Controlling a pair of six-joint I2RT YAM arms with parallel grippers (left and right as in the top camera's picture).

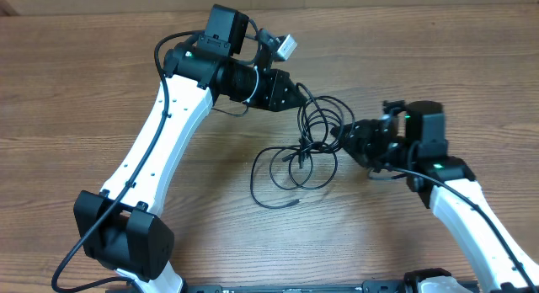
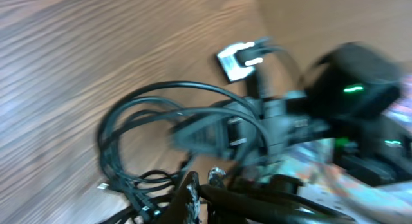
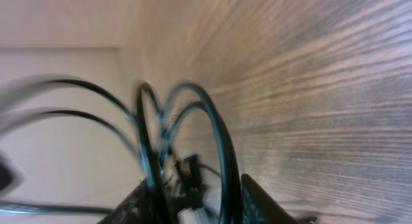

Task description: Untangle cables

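Table (image 1: pixel 101 40): wood-grain surface, carrying both arms and the work item.

Left arm (image 1: pixel 160 133): rises from the table's near-left corner and reaches to its far centre. Right arm (image 1: pixel 472 209): enters from the table's near-right corner, angled toward the centre.

Left gripper (image 1: pixel 296 98): sits at the upper end of the tangle, tips against a strand. The wrist view is blurred, but the jaws are shut; whether they grip a strand cannot be determined.

Right gripper (image 1: pixel 341 137): meets the tangle's right side. In its wrist view the fingers (image 3: pixel 257 201) stand partly apart with strands running between them; a firm clamp cannot be confirmed.

Cables (image 1: pixel 303 141): thin black loops, overlapping, at the table's centre between the two grippers. One plug tip (image 1: pixel 296 202) lies loose on the table's near side of the loops.
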